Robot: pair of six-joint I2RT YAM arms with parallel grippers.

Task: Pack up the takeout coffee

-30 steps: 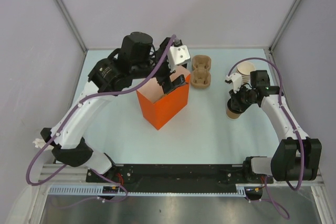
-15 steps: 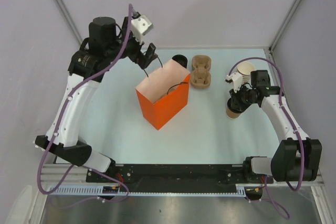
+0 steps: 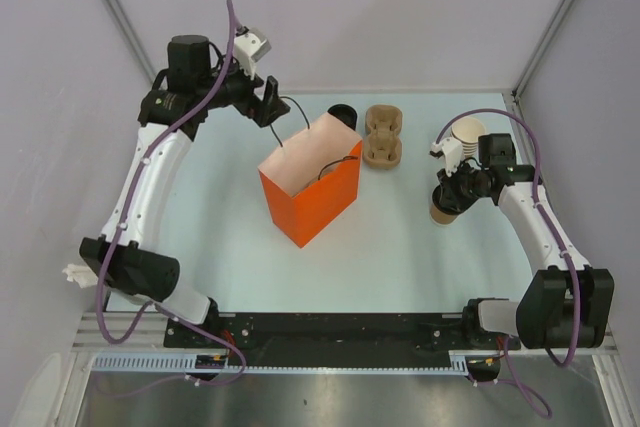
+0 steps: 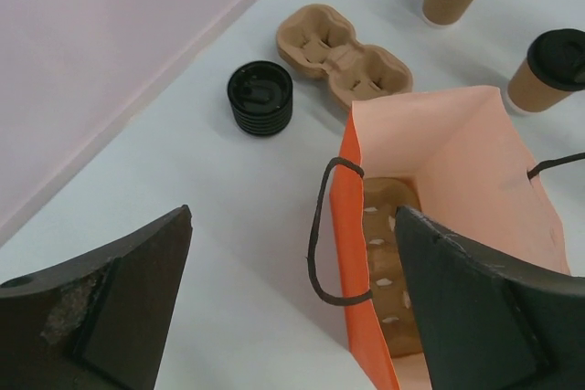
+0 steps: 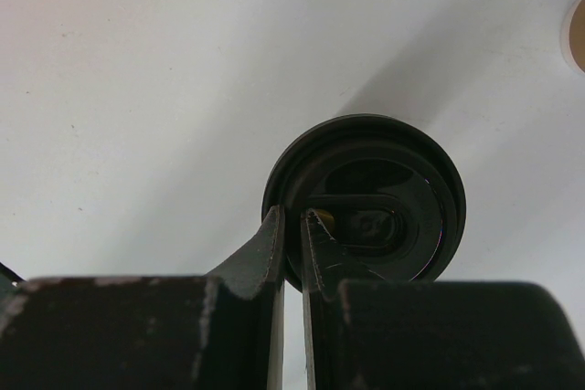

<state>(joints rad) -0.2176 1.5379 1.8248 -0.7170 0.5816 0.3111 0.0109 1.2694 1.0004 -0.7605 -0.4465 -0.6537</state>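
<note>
Under right gripper point(image 5: 292, 216), lidded cup point(image 5: 393, 180) (jaws narrow)

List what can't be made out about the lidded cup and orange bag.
- Contents of the cup: every view, its black lid covers them.
- Whether the right gripper touches the lid: own fingertips block it; top view too small.
- Floor of the orange bag: left wrist view, a brown carrier and the gripper finger cover it; top view, walls hide it.

Pale table point(image 3: 220, 232), orange bag point(image 3: 310, 202), cup carrier point(image 3: 382, 137), black lid stack point(image 3: 342, 114), tan cup stack point(image 3: 467, 133), lidded cup point(image 4: 548, 70)
</note>
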